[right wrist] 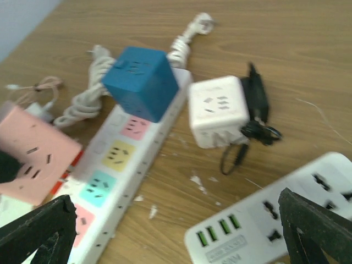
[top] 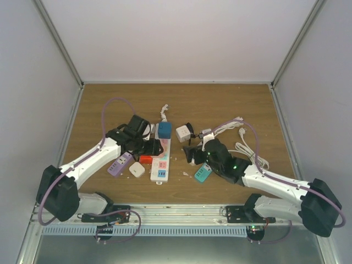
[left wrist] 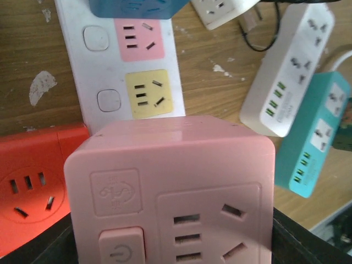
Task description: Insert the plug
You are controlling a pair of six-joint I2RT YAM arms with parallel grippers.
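My left gripper [top: 147, 145] [left wrist: 170, 256] is shut on a pink cube socket adapter [left wrist: 170, 181], held above the white power strip [top: 161, 160]. That strip has pink [left wrist: 138, 39] and yellow [left wrist: 148, 93] sockets just beyond the cube. A blue cube adapter [top: 164, 130] [right wrist: 142, 81] sits plugged at the strip's far end. My right gripper [top: 192, 153] [right wrist: 176, 242] is open and empty, hovering right of the strip above a white strip with green USB ports [right wrist: 275, 225]. The pink cube also shows in the right wrist view [right wrist: 33, 151].
A red cube [left wrist: 33, 187] [top: 145, 159] lies left of the strip. A white cube adapter with black cord [top: 183, 133] [right wrist: 217, 110], a teal strip [top: 202, 174] [left wrist: 316, 137], a purple strip [top: 120, 164], a small white cube [top: 136, 170] and white cables [top: 247, 146] lie around.
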